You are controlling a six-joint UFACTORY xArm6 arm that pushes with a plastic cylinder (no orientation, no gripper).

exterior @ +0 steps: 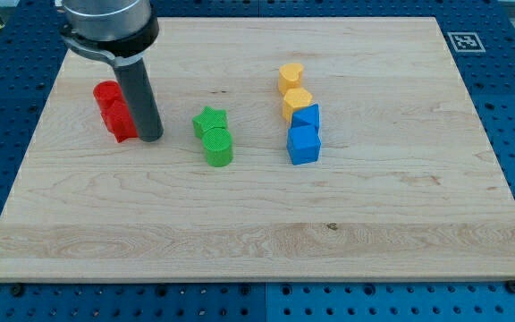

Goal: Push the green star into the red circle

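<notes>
- The green star (209, 120) sits a bit toward the view's left of the board's middle, touching the green cylinder (218, 148) just below it.
- My tip (151, 137) is down on the wooden board (257, 233) to the view's left of the green star, with a clear gap between them. That's the wrong side: the star lies to the view's right of the tip, and the target is on the view's left.
- The red circle (106, 92) is farther to the view's left of the star and slightly up, beyond the rod, with a second red block (120, 122) (shape hard to call) touching it below, right beside my tip.
- So I reckon the tip has to loop round to the star's right side before shoving it leftward.
- There's no jaw here, just a bare rod, touching the second red block as far as I can tell.
- Count: two green, two red, two yellow blocks (291, 77) (297, 101), two blue blocks (307, 118) (302, 145), the last four stacked in a column to the view's right of the star.
</notes>
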